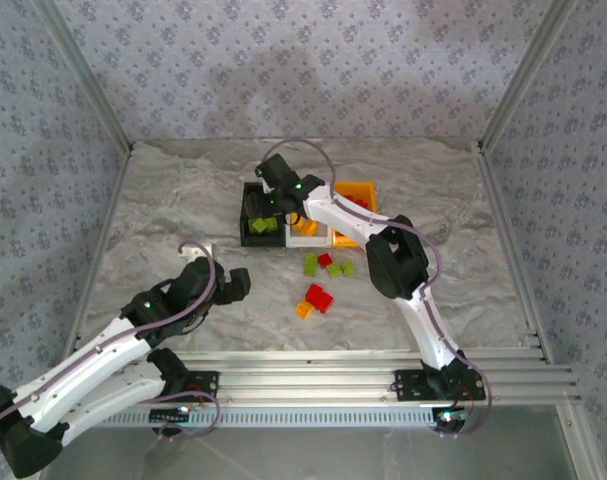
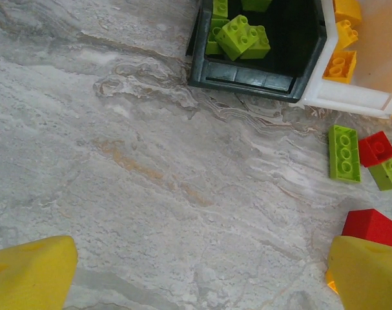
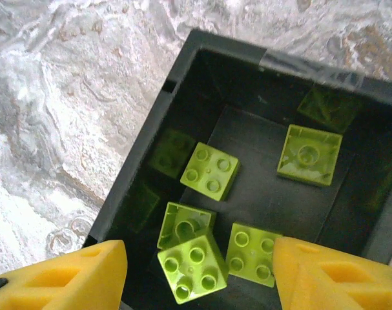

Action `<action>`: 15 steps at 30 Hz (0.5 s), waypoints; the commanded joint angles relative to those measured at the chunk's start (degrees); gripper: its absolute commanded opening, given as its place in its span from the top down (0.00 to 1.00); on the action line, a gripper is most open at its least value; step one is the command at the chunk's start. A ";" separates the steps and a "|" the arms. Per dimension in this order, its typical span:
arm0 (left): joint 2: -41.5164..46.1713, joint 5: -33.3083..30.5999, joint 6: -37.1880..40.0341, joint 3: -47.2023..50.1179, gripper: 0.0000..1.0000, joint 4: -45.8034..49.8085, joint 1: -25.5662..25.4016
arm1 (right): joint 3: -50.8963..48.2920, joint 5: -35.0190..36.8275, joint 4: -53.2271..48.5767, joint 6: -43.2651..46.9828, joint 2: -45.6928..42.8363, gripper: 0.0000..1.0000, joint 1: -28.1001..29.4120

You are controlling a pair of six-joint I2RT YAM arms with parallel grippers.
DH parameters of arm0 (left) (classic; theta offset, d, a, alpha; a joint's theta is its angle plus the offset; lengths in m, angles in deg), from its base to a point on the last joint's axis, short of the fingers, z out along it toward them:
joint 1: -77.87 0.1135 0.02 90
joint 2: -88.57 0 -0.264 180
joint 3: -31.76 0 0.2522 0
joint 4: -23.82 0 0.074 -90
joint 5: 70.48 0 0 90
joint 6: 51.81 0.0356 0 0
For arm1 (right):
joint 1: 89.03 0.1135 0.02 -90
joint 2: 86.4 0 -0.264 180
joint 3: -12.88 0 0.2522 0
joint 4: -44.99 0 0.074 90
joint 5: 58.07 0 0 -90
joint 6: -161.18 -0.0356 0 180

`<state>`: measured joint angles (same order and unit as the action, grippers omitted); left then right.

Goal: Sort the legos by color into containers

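My right gripper (image 1: 268,203) hangs open over the black bin (image 1: 251,238). In the right wrist view its yellow fingers (image 3: 73,278) stand wide apart above several light green legos on the bin floor (image 3: 260,187); a tilted green brick (image 3: 190,266) lies between them, touching neither. My left gripper (image 1: 233,282) is open well above bare table, left of the loose legos: green bricks (image 1: 310,264) (image 1: 340,268), red ones (image 1: 325,260) (image 1: 318,298) and an orange one (image 1: 304,311). The white bin (image 1: 308,238) and the orange-yellow bin (image 1: 363,192) stand to the right of the black one.
In the left wrist view the black bin (image 2: 247,74) and the white bin (image 2: 350,100) with orange bricks (image 2: 341,64) lie ahead, with a long green brick (image 2: 344,153) and red bricks (image 2: 376,148) (image 2: 370,226) to the right. Metal rails edge the table front.
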<state>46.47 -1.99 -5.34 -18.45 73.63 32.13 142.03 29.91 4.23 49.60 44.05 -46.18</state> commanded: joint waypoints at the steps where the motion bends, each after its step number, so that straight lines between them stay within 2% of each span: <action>1: -1.21 2.24 1.63 -1.12 0.00 -2.98 0.40 | -4.75 -0.32 4.16 -1.22 -8.38 0.37 -0.02; 6: -8.52 6.07 4.54 -4.22 0.00 -6.53 0.38 | -21.41 1.35 10.91 -2.74 -21.45 0.37 -0.22; 10: -18.54 11.15 7.45 -7.83 0.01 -12.55 -0.50 | -35.67 3.74 13.95 -4.32 -32.35 0.37 -0.72; 15: -34.30 14.30 12.24 -15.59 0.01 -16.23 -4.71 | -50.64 4.23 14.44 -7.00 -44.04 0.37 -3.45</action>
<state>18.91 8.15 2.27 -29.27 62.33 29.71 98.64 32.34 17.98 45.40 4.97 -47.68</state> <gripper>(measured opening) 0.996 0.632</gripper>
